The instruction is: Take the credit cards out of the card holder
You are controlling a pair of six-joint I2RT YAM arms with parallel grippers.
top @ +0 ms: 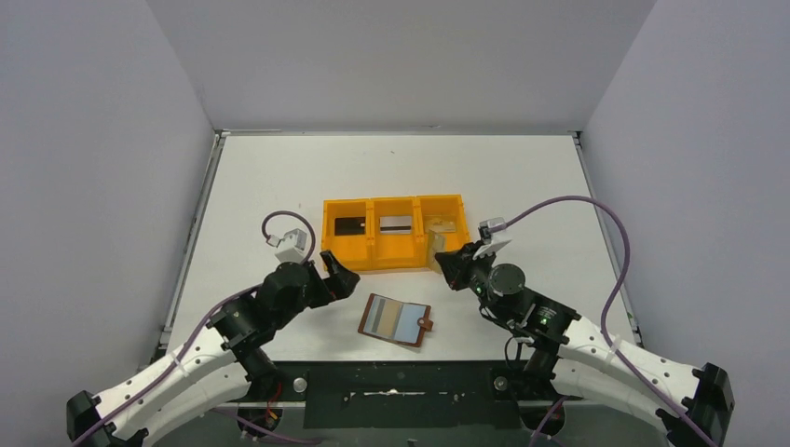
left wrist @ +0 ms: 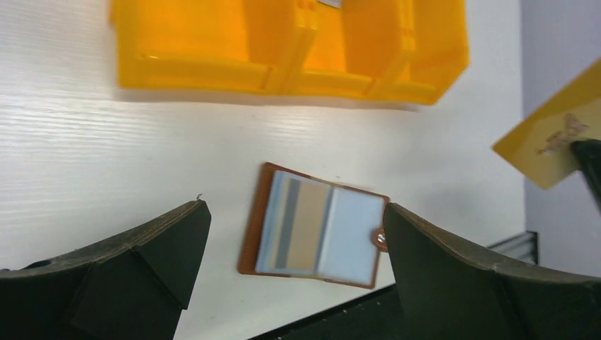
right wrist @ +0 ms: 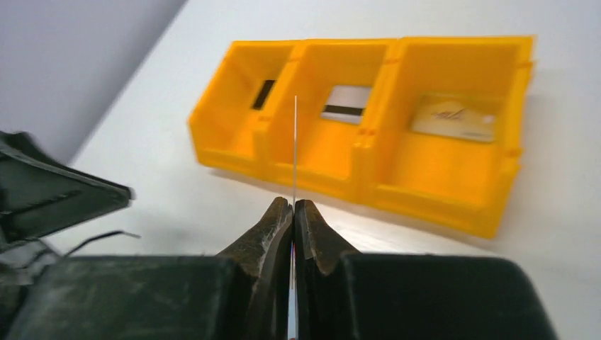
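L arm's fingers (top: 341,278) (left wrist: 163,248) hang spread wide over the bench (top: 279,186) w/ nothing between them. They sit just off the near L corner of the orange tray (top: 391,258) (left wrist: 212,71) (right wrist: 425,177).

The card holder (top: 396,319) (left wrist: 315,234) lies open and flat on the bench, in front of the tray's middle and apart from it, roughly between the two arms. Brown leather rim, pale blue-grey pockets facing up, snap tab (top: 428,324) (left wrist: 380,239) sticking out on its R edge. A tan strip and a grey strip show in the L-side pockets; can't tell for sure if those are cards. Neither arm touches it.

R arm's fingers (top: 447,261) (right wrist: 283,212) are pinched tight on a gold card (left wrist: 549,145) (right wrist: 295,142). From the R wrist cam it shows edge-on as a thin upright line; from the L wrist cam its yellow-gold face shows, tilted, w/ some print on it. It's held up off the bench, near the tray's front wall toward the R end.

Tray has 3 compartmts, one card lying in each:
- L: black card (top: 349,224) (right wrist: 263,93)
- mid: silvery card (top: 396,223) (right wrist: 347,105) w/ a dark stripe
- R: tan-gold card (top: 443,225) (right wrist: 453,118)
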